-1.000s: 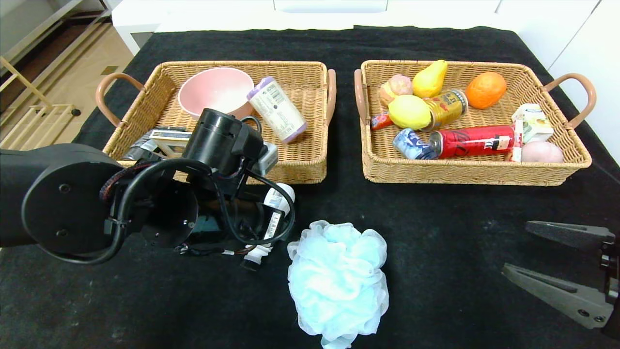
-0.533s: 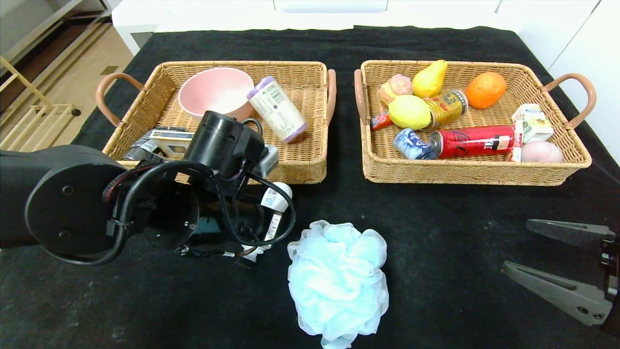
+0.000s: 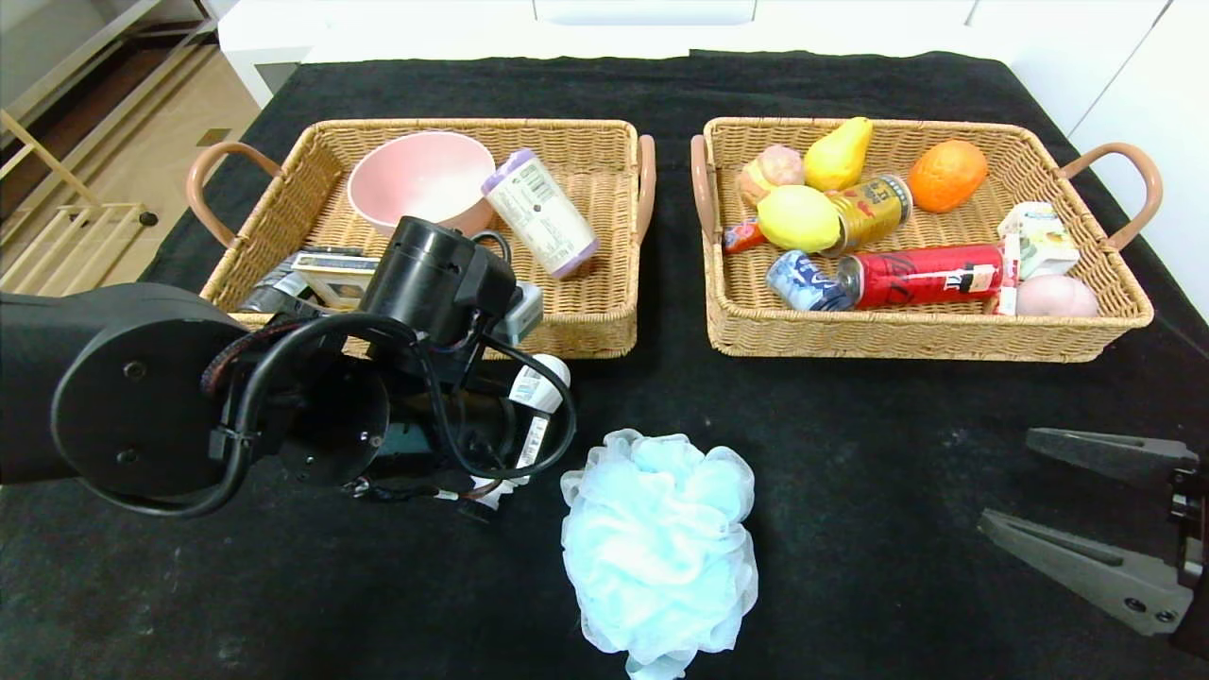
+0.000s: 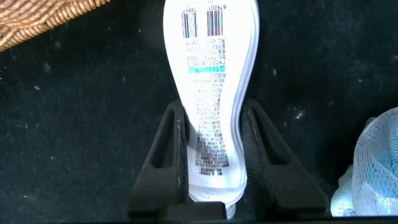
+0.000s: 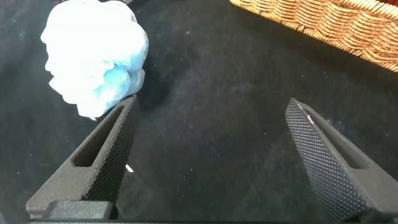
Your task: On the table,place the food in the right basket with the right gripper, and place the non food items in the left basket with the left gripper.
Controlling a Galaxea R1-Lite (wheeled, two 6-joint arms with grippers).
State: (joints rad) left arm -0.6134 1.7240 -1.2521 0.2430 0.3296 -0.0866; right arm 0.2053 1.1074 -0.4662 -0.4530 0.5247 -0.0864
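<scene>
Nearest me, at lower centre of the head view, the blue bath pouf (image 3: 658,550) lies loose on the black table (image 3: 850,453), not yet sorted. My right gripper (image 3: 1086,515) idles wide at lower right. At centre left, my left gripper (image 4: 211,165) is pinched on the white tube (image 4: 211,93), just short of the left basket (image 3: 604,326), which holds a pink bowl (image 3: 420,179) and purple-capped bottle (image 3: 538,212). The right basket (image 3: 926,340) looks full of food, so I judge two non-food items remain.
</scene>
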